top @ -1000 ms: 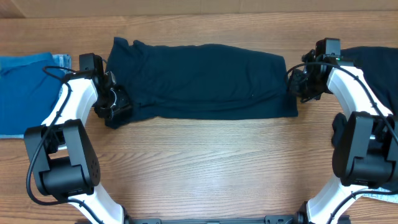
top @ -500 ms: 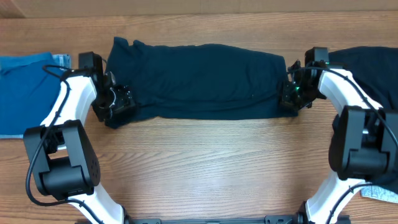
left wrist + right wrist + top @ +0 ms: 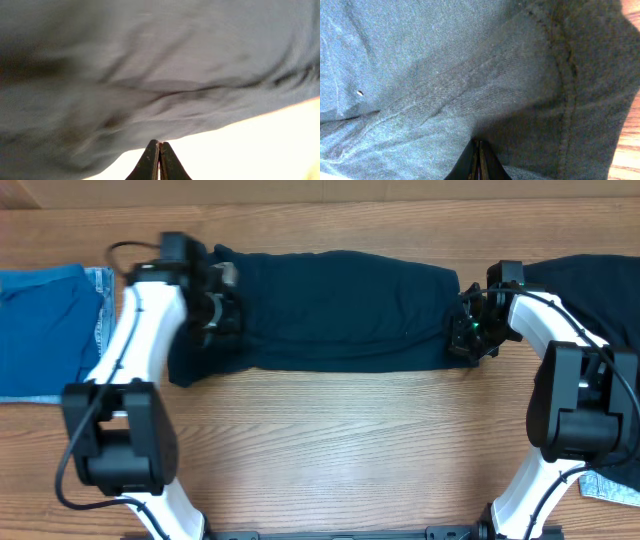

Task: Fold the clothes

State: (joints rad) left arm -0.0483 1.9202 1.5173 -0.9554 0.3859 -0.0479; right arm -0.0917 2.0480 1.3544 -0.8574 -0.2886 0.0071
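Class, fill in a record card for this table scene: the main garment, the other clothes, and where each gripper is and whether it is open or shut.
main garment: navy garment, lying as a long strip from left to right on the wooden table
other clothes: blue garment at the left edge; second dark garment at the right edge
left gripper: shut, over the navy garment's left end
right gripper: shut, at the navy garment's right end
cloth held: none in the left gripper; cannot tell for the right gripper
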